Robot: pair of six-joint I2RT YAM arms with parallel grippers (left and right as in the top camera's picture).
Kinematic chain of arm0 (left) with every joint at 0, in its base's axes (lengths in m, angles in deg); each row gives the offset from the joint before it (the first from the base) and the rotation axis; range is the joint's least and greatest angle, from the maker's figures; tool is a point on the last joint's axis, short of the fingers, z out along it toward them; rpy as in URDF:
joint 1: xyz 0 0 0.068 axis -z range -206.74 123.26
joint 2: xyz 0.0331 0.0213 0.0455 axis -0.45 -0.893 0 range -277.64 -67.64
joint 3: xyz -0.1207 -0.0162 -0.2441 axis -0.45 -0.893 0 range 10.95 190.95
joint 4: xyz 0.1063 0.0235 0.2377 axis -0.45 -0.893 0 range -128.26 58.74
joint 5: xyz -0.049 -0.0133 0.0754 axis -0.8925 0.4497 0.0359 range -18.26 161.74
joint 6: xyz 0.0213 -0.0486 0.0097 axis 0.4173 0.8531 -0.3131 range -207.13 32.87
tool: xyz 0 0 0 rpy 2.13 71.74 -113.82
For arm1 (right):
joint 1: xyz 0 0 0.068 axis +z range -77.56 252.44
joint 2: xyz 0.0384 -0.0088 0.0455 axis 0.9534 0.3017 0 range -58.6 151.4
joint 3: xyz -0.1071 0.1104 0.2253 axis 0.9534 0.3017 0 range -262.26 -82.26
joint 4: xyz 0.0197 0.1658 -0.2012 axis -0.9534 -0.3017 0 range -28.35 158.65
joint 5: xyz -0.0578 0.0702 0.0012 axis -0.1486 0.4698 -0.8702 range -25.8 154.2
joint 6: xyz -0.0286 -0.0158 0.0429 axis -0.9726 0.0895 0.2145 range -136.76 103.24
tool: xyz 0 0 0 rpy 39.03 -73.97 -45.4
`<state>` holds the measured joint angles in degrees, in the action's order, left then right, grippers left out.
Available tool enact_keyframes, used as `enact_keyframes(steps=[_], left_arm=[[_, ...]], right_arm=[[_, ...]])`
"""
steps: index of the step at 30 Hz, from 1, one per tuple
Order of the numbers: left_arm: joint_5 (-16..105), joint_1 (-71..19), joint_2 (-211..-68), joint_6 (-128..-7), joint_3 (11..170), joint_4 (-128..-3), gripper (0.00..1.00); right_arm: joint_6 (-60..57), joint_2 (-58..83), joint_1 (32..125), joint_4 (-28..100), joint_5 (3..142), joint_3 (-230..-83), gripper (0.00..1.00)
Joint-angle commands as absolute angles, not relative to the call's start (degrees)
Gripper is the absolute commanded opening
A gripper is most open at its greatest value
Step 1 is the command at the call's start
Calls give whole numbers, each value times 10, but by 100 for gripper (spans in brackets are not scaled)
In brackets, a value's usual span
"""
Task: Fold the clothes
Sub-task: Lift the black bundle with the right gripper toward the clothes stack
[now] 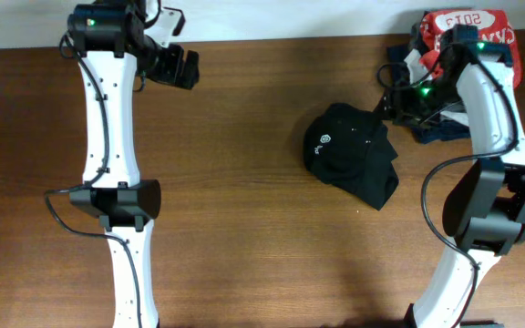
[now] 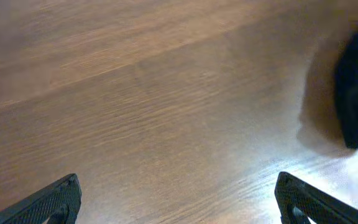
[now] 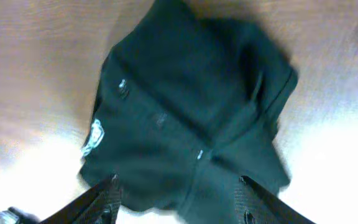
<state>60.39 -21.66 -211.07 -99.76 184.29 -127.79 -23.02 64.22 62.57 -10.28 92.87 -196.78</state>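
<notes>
- The left pincer [image 2: 179, 200] has its two dark fingers [image 2: 55, 200] spread wide, with nothing between them but bare wood.
- Under and ahead of this pincer runs the brown wooden table [image 1: 244, 182]. The task's garment shows only as a dark blur at the far right edge of its wrist view, well apart from it.
- The right pincer [image 3: 176, 205] is also spread, one finger at each lower corner of its wrist view, clamped on nothing.
- The large plain black soft-fabric shirt [image 1: 349, 155] lies bunched in a rumpled heap on the table, directly ahead of the right pincer and partly between its fingers in the wrist view. Whether the fingertips touch the cloth, I cannot tell.
- In the overhead view the right pincer sits at the heap's upper right edge.
- The shirt's small white round logo [image 3: 93, 135] faces up, ahead of the right pincer on the side of the left-hand finger in that view.
- Behind the right pincer, away from the black shirt, lie a red shirt printed "2013" [image 1: 468, 23] and a navy folded garment [image 1: 437, 135].
</notes>
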Motion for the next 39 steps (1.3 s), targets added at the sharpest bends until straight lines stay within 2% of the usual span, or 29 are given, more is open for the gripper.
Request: enact_keyframes(steps=[1,7,18,22,27,31,33,34,36,37,39], left_arm=[[579,-207,-2117,-1035,1842,-1274,99],[580,-205,-2118,-1035,1842,-1265,99],[580,-205,-2121,-1035,1842,-1260,99],[580,-205,-2121,-1035,1842,-1259,99],[580,-205,-2121,-1035,1842,-1251,99],[580,-205,-2121,-1035,1842,-1250,99],[580,-205,-2121,-1035,1842,-1250,99],[580,-205,-2121,-1035,1842,-1249,99],[580,-205,-2121,-1035,1842,-1249,99],[580,-205,-2121,-1035,1842,-1249,99],[580,-205,-2121,-1035,1842,-1249,99]], right_arm=[[-215,633,631,-139,937,-1974,61],[-81,633,631,-123,862,-1906,61],[10,633,632,-11,860,-1754,65],[22,633,636,69,912,-1690,72],[22,633,662,197,1005,-1628,87],[23,633,696,235,1009,-1620,87],[38,633,713,251,1008,-1620,82],[45,633,721,260,1008,-1620,73],[59,634,738,283,1006,-1620,34],[68,634,744,291,1004,-1620,21],[91,634,759,315,992,-1620,4]])
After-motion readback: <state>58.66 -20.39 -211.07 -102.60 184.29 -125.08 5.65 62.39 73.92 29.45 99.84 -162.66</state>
